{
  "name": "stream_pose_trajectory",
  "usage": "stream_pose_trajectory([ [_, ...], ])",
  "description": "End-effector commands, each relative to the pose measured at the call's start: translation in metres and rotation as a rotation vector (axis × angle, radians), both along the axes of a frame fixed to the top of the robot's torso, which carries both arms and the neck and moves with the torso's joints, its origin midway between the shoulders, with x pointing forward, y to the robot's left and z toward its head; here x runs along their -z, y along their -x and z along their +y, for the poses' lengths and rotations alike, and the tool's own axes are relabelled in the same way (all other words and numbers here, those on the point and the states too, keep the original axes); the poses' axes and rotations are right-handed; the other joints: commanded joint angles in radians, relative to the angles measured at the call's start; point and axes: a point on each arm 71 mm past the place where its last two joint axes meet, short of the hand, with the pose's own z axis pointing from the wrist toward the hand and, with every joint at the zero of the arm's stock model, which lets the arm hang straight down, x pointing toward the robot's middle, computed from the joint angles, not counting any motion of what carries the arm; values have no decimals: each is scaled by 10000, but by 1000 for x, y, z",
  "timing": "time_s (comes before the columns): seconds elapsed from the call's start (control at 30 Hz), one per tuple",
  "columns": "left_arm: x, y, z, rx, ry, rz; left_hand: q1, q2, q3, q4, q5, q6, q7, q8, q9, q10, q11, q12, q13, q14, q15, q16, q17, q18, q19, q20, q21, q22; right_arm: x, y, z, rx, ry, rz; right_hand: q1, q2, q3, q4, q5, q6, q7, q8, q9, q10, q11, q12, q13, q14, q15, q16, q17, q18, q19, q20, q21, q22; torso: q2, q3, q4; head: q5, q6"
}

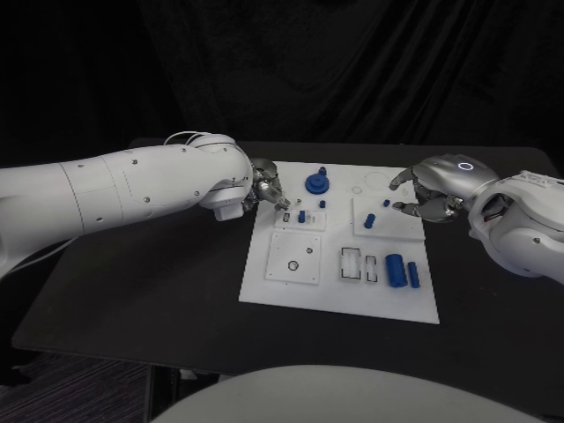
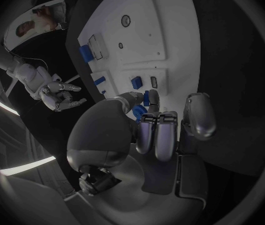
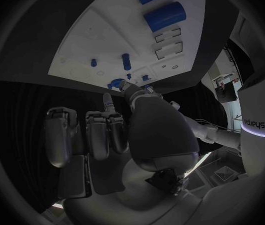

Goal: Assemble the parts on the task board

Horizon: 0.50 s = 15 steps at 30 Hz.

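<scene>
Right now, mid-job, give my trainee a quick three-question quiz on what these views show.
1. True or false: the two large blue cylinders lie at the task board corner nearest the robot's right arm.
2. Which hand hovers at the board's far left edge: A) left hand B) right hand?
3. Fill in: the blue knob stands near the board's ____ edge.

Key: 1 true; 2 A; 3 far

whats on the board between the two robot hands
In the head view, between the left robot hand and the right robot hand, the white board carries a round blue knob, a few small blue pegs and a short blue cylinder.
</scene>
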Motion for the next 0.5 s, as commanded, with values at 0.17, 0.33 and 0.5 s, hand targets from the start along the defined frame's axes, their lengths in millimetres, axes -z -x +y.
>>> stream_pose_trajectory([
  [0.17, 11, 4, -2, -26, 90, 395, -97, 18, 133, -64, -16, 99, -180, 19, 10, 1058, -49, 27, 2635, 1037, -43, 64, 2633, 10, 10, -38, -52, 1489, 1, 0, -1, 193, 32, -19, -64, -15, 15, 43, 31, 54, 11, -10, -12, 1042, -69, 26, 2635, 1038, -49, 29, 2635, 164, 497, -70, -18, 2311, 23, -17, -3, -37, -1],
  [0.33, 14, 4, -4, -27, 195, 354, -112, 22, 174, -80, 31, 57, -174, 7, 16, 1058, -46, 27, 2635, 1037, -41, 64, 2633, 8, 12, -38, -52, 1491, 1, 0, -1, 187, 30, -23, -64, -15, 15, 43, 31, 54, 11, -10, -12, 1042, -69, 26, 2635, 1038, -49, 29, 2635, 164, 497, -70, -18, 2311, 38, -24, -13, -2, -1],
  [0.5, 16, 4, -4, -26, 250, 347, -113, 22, 177, -81, 34, 54, -174, 6, 16, 1058, -46, 27, 2635, 1037, -41, 64, 2633, 8, 12, -38, -51, 1491, 1, 0, -1, 169, 27, -20, -64, -15, 15, 43, 31, 54, 11, -10, -12, 1042, -69, 26, 2635, 1038, -49, 29, 2635, 164, 497, -70, -18, 2311, 23, -29, -35, 18, -1],
])
